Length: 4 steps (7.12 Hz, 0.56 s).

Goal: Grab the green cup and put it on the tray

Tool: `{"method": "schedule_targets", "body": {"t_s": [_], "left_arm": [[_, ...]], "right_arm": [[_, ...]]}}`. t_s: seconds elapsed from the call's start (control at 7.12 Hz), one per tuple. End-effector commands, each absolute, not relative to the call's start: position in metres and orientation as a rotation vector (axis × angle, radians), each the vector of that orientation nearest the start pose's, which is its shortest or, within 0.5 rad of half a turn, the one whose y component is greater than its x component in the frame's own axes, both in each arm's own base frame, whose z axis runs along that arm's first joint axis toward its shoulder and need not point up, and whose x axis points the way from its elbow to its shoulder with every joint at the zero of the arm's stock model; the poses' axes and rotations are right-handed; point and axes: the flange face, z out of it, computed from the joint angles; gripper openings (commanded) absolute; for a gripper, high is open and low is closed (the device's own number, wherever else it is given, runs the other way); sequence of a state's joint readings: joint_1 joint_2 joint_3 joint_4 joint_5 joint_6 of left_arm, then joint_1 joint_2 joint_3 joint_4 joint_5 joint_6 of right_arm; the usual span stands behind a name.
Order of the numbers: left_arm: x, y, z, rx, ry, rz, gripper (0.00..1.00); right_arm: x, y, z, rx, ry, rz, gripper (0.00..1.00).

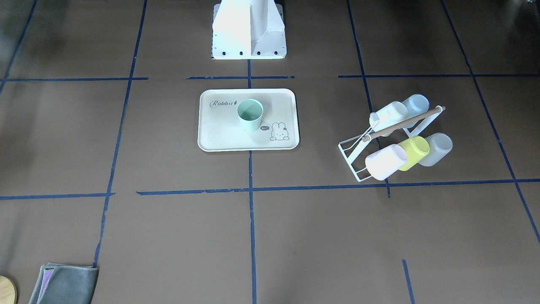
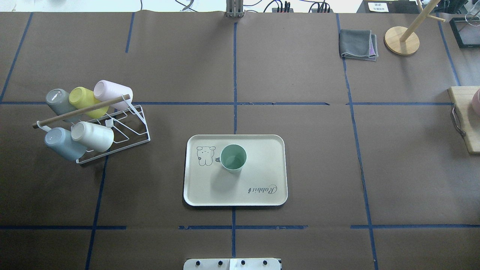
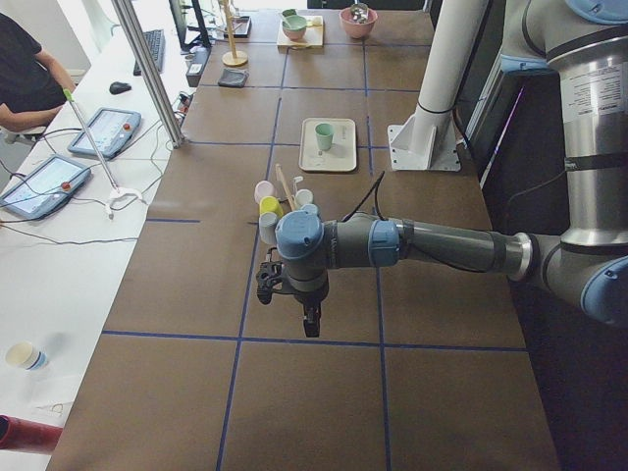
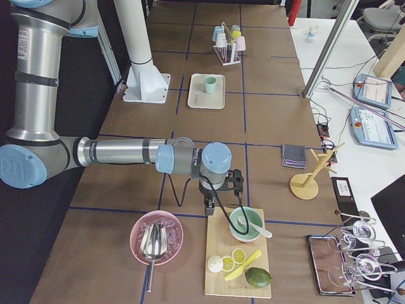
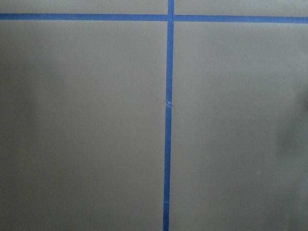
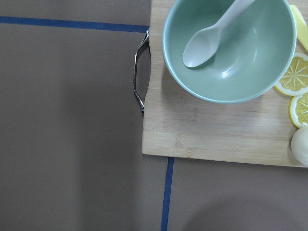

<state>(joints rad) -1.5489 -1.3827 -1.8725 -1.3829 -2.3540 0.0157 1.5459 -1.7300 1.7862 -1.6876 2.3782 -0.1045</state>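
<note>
The brown paper-covered table [image 2: 300, 168], marked off by blue tape lines, fills every view. The 2 arms reach out over its opposite ends. The left arm [image 3: 442, 245] stretches past the rack, and the left gripper [image 3: 310, 326] hangs over bare paper. Its wrist camera shows only paper and tape, so I cannot tell whether the jaws are apart or together. The right arm [image 4: 120, 152] holds the right gripper [image 4: 209, 208] just beside the handled edge of a wooden board [image 6: 216, 139]. Its fingers show in no close view either, so I cannot tell how those jaws stand. The tray [image 2: 262, 187] lies flat in the middle of the table, in front of the robot's base and well apart from both grippers. A white wire rack [image 2: 127, 127] with a wooden bar stands on the robot's left and carries 5 tipped cups: grey, yellow-green, pink, pale blue and white. A mint bowl [image 6: 240, 62] sits on the board with a white spoon [image 6: 207, 41] in it, beside lemon slices [image 6: 293, 74]. The green cup [image 2: 233, 158] stands upright and mouth up on the tray, just beside the bunny drawing, with nothing holding it. A folded grey cloth [image 2: 358, 44] lies near the far edge.
</note>
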Motion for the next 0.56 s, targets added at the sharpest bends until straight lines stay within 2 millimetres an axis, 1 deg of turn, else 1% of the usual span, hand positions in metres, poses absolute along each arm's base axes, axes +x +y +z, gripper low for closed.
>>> {"method": "schedule_targets", "body": {"t_s": [0.0,0.28,0.42], "left_arm": [[-0.0537,-0.4095,0.6254,-0.09,0.781,0.002,1.0],[-0.0511,-0.4092,0.6252,-0.092,0.783,0.007,1.0],[-0.046,-0.4106,0.6251,-0.095,0.784,0.02,1.0]], "right_arm": [[0.0562,-0.4195,0.6352,-0.02,-0.809,-0.087,1.0],[0.0564,-0.4177,0.6388,-0.028,-0.807,-0.084,1.0],[0.0565,-0.4184,0.6391,-0.028,-0.806,-0.084,1.0]]}}
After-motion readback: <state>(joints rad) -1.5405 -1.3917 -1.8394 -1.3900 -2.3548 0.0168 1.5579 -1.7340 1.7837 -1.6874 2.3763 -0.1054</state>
